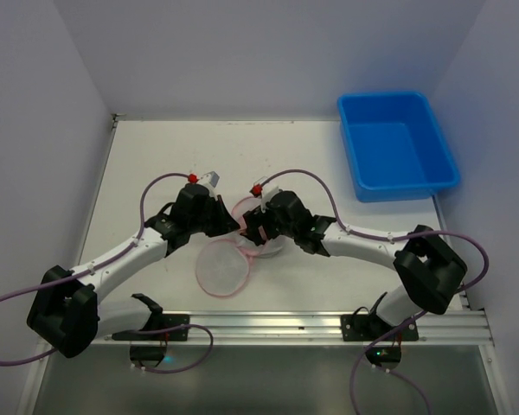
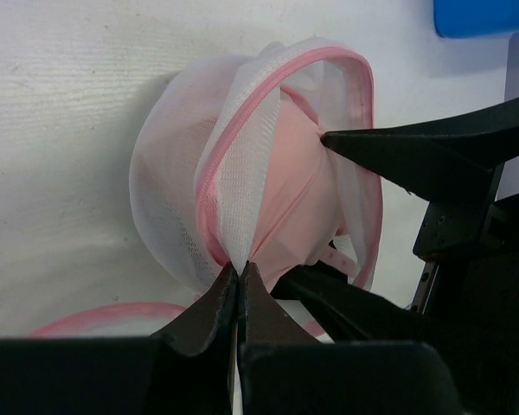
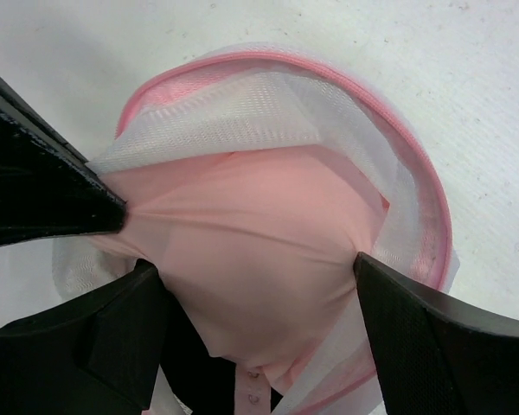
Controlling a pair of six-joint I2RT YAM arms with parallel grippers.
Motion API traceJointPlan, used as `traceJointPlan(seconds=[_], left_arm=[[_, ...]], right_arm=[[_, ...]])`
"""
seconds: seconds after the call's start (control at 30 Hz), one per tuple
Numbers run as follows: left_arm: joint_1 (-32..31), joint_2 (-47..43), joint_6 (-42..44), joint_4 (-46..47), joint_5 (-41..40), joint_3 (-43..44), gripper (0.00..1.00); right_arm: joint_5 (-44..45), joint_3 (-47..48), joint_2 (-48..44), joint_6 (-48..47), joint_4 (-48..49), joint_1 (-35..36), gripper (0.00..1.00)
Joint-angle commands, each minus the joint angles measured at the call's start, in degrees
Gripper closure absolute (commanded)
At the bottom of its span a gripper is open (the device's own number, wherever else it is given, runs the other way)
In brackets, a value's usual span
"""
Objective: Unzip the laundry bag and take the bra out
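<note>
The laundry bag (image 2: 177, 186), white mesh with pink zipper trim, stands unzipped at mid-table (image 1: 253, 212). Its round flap (image 1: 223, 268) lies flat toward the arms. The pale pink bra (image 3: 259, 216) bulges out of the opening (image 2: 294, 173). My left gripper (image 2: 240, 266) is shut on the bag's white mesh edge beside the zipper, and the pink fabric is drawn into creases toward that pinch. It sits just left of the bag (image 1: 232, 226). My right gripper (image 3: 255, 264) is open wide, one finger on each side of the bra cup. It reaches in from the right (image 1: 259, 229).
A blue plastic bin (image 1: 396, 145) stands at the back right of the white table (image 1: 156, 156). Both arms meet at the bag in the middle. Purple cables loop over each wrist. The metal rail (image 1: 329, 324) with the arm bases runs along the near edge.
</note>
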Motion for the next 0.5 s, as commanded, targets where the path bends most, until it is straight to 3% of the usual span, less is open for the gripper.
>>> traceJointPlan(seconds=[0.0,0.17,0.23,0.27,0.3,0.4,0.47], left_arm=[[-0.1,-0.8,1.6,0.1,0.2,1.9,1.00],[-0.1,-0.6,1.3,0.9,1.4,2.0,1.00],[-0.2,-0.7,1.2,0.9,1.5,2.3,1.00],[-0.1,-0.8,1.2,0.7,1.3,2.4,0.97],[-0.2,-0.9,1.0,0.7,1.1,2.3,0.92],[-0.1,-1.5,0.3,0.7,0.9,1.6,0.76],[0.0,-2.0,-0.3,1.2,0.9,1.0,0.67]], right_arm=[[1.4,-1.5,-1.0,1.2,0.9,-1.7,0.17],[-1.2,-0.7,-0.1,0.9,0.6,-1.7,0.34],[-1.7,-0.3,0.1,0.8,0.2,-1.7,0.50],[-2.2,-0.4,-0.1,1.0,0.3,-1.7,0.57],[-2.7,-0.5,-0.2,1.2,0.5,-1.7,0.71],[-3.2,-1.0,-1.2,1.8,0.8,-1.7,0.95],[-3.6,-1.5,-1.8,2.3,0.9,-1.7,1.00]])
